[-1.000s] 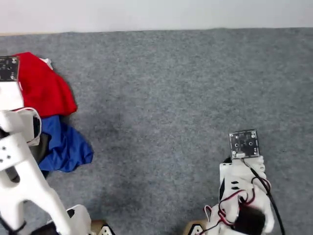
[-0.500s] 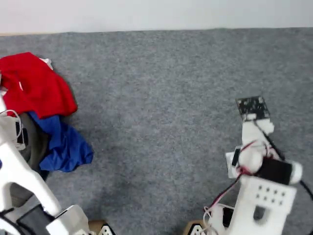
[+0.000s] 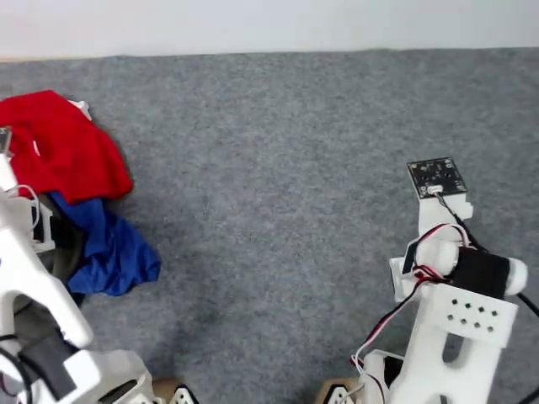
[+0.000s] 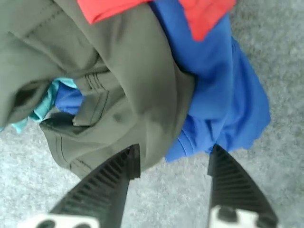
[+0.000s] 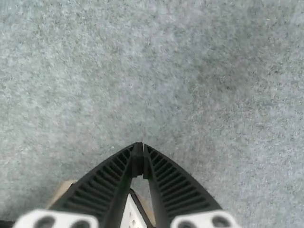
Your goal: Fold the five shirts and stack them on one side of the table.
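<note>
A heap of shirts lies at the table's left edge. In the high view the red shirt (image 3: 72, 147) is on top and farthest back, with the blue shirt (image 3: 118, 252) nearer the front. The left wrist view also shows an olive-grey shirt (image 4: 118, 80) and a scrap of teal shirt (image 4: 40, 107) under the red shirt (image 4: 202, 12) and beside the blue shirt (image 4: 223, 95). My left gripper (image 4: 173, 156) hangs open just above the olive-grey shirt's edge, holding nothing. My right gripper (image 5: 138, 151) is shut and empty over bare carpet; its arm (image 3: 455, 286) stands at the front right.
Grey carpet (image 3: 278, 185) covers the table, with open room across the middle and right. A pale wall runs along the far edge. The left arm (image 3: 29, 278) stands over the pile's near side. A tan base plate (image 5: 61, 190) shows under the right gripper.
The right arm has swung up and reached farther out over the table. The left arm has come down closer to the pile.
</note>
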{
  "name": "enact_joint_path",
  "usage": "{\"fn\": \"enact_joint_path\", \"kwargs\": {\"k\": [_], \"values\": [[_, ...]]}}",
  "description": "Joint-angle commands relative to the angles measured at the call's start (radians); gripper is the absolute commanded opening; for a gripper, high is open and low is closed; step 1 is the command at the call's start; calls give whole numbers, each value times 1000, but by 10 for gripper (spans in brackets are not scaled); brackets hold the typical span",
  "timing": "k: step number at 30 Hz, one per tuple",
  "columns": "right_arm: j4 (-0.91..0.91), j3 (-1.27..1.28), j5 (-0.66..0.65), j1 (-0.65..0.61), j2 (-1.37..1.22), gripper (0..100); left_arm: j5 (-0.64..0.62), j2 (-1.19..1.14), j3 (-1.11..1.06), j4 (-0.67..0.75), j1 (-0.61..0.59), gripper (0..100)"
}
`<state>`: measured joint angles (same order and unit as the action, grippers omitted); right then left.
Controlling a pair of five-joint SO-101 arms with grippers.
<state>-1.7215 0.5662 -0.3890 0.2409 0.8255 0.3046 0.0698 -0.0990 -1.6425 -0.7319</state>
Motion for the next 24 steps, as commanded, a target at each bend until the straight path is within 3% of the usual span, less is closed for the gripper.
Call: {"fn": "enact_joint_path", "kwargs": {"k": [1,11,13,18,24], "values": [[-13,-57,-8,2,-5,9,8,-32,15,64,-9,244],[-13,-57,-8,2,-5,9,-46,-226,15,166,-2,241],[-8,-57,-6,2,-5,9,-49,-250,18,163,-2,205],[-7,-57,-5,2,-5,9,-49,-218,19,137,18,4],[-1,-54,0,2,-5,9,-48,-49,19,17,160,3]]}}
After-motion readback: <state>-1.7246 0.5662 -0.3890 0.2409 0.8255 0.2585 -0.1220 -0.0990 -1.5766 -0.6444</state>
